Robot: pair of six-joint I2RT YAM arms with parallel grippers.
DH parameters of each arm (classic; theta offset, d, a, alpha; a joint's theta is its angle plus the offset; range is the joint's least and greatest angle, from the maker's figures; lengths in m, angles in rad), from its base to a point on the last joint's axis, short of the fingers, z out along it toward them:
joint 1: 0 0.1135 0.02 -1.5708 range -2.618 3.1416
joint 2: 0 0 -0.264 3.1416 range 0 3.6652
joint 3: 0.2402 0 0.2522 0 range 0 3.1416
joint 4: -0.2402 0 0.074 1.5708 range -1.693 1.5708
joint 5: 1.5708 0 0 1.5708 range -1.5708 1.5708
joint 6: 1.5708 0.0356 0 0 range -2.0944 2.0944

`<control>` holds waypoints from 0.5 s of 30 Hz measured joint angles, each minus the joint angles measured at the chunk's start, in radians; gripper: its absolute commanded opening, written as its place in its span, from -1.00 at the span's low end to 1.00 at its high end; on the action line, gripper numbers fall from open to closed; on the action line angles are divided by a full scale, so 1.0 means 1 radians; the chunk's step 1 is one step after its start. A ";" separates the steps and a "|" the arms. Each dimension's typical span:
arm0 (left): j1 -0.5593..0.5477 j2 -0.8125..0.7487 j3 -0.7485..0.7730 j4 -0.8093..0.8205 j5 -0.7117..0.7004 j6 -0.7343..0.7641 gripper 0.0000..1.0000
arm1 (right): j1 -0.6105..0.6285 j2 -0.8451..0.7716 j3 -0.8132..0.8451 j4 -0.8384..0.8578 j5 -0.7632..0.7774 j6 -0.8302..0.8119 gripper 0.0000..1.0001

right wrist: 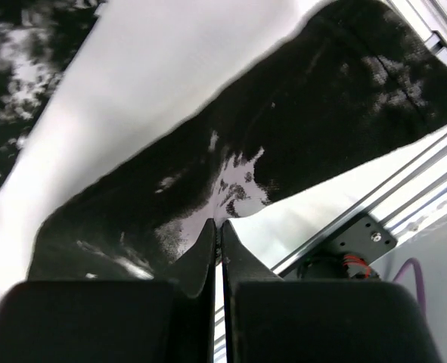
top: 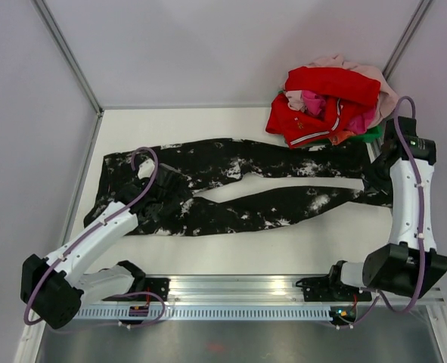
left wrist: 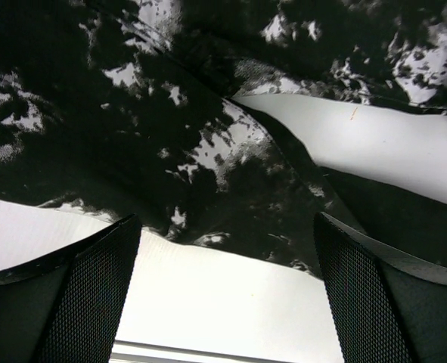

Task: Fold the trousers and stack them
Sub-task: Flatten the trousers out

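Note:
The black trousers point(top: 268, 210) with white blotches lie flat across the table, waist at the left and both legs running right with a strip of bare table between them. My left gripper point(top: 162, 186) hangs over the hip part. In the left wrist view it point(left wrist: 225, 227) is open and empty, its fingers point(left wrist: 87, 295) wide apart above the near edge of the fabric point(left wrist: 132, 136). My right gripper point(top: 376, 181) is at the leg ends. In the right wrist view it point(right wrist: 219, 224) is shut, pinching the edge of a trouser leg point(right wrist: 284, 128).
A pile of red and pink clothes point(top: 329, 106) sits at the back right, touching the upper leg's end, with a bit of green point(top: 371, 134) beside it. An aluminium rail point(top: 238, 287) runs along the near edge, also in the right wrist view point(right wrist: 427, 181). Walls close in left, back and right.

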 measured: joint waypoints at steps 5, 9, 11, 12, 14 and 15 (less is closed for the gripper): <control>0.006 0.003 0.012 0.002 -0.004 0.003 0.99 | 0.000 0.066 0.094 -0.051 -0.015 -0.004 -1.00; 0.011 0.028 0.012 0.023 0.009 0.019 0.93 | 0.000 0.336 0.122 -0.031 0.060 -0.066 -1.00; 0.011 0.049 0.012 0.064 0.043 0.039 0.88 | 0.001 0.449 0.119 -0.019 0.063 -0.071 -1.00; 0.009 0.061 0.012 0.095 0.075 0.044 0.87 | 0.001 0.488 0.116 -0.016 0.061 -0.069 -1.00; -0.010 0.093 0.014 0.150 0.124 0.043 0.87 | 0.001 0.509 0.117 -0.016 0.060 -0.061 -1.00; -0.031 0.111 0.019 0.172 0.136 0.039 0.88 | 0.001 0.503 0.126 -0.019 0.060 -0.055 -1.00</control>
